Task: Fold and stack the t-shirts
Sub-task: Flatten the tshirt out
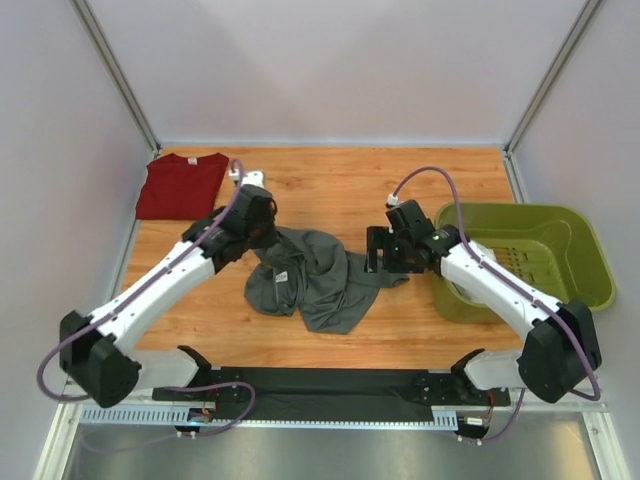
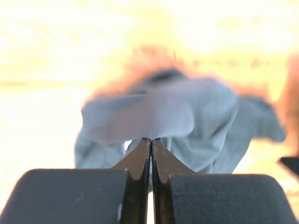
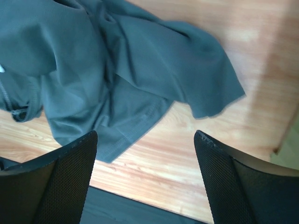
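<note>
**Spreading the grey t-shirt flat before the first fold**

The grey t-shirt (image 1: 315, 285) lies crumpled in the middle of the tabletop (image 1: 420, 180). The red t-shirt (image 1: 180, 187) sits folded at the far left corner. Your left tool (image 1: 264, 238) is shut tight at the grey shirt's far left edge. The blurred wrist view suggests it pinches a fold there. Your right tool (image 1: 385, 262) hangs wide open over the shirt's right side, holding nothing, with the basket (image 1: 590, 270) just beside it.

Bring the right tool down on a single layer of hem, not a bunched fold. Close it fully before you pull. Then draw both tools apart evenly and low, so the cloth slides flat rather than twisting.
</note>
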